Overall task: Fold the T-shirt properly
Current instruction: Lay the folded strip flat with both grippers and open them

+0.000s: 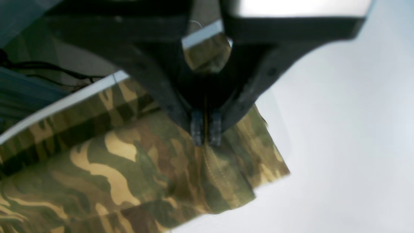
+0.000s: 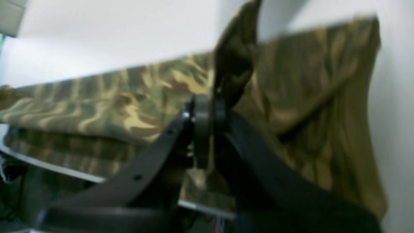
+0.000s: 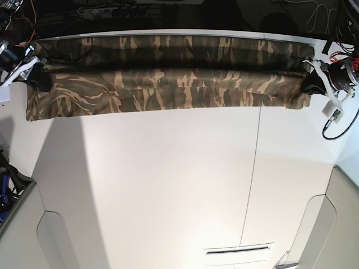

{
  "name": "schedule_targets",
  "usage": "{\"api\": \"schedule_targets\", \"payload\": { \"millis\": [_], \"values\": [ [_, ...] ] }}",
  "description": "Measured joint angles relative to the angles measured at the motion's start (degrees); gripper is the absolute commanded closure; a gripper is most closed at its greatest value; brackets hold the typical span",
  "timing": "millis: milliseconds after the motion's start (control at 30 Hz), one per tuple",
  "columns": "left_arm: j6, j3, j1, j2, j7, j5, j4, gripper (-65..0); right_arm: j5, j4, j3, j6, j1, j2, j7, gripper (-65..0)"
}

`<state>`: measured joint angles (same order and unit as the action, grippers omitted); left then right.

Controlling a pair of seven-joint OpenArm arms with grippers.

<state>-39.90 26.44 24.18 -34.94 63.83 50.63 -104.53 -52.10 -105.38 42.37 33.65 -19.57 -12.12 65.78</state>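
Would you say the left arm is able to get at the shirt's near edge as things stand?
Probably not yet: the left gripper is shut on the shirt at its end, so it would need to let go first.

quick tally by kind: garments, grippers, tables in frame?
Garments: 1, the T-shirt, stretched along the far table edge.
Grippers: 2, left gripper and right gripper, each shut on the shirt at one end.
Tables: 1, the white table.
Total: 4
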Motion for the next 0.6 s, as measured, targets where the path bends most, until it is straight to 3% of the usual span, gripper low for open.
{"api": "schedule_targets", "payload": {
  "millis": [67,167,233,433,600],
  "values": [
    [0.00,-0.02,0.81,0.00,0.02,-0.09,0.00,-3.3,1.25,0.00,0.00,0.02,-0.76,1.16,-0.90,-1.6],
    [0.02,0.00,0.85,-0.02,0.02,-0.33,0.02,-18.5,4.59,0.00,0.00,-0.15,-0.92,2.12,-2.99,-32.8],
    [0.02,0.00,0.85,-0.02,0.04,-0.46,0.00,-26.4,4.74,0.02,0.00,-0.20,-0.94,1.97,-3.43,-41.1],
    [1.70,0.42,0.85,0.00,0.07,-0.46,0.00,-28.6,4.79,-0.04,0.61,-0.20,-0.57,1.33,-3.39,-40.9],
    [1.77,5.53,0.87,0.00,0.04,1.68,0.00,-28.6,5.14,-2.84,3.17,-0.20,0.52,1.33,-3.58,-40.9]
  ]
}}
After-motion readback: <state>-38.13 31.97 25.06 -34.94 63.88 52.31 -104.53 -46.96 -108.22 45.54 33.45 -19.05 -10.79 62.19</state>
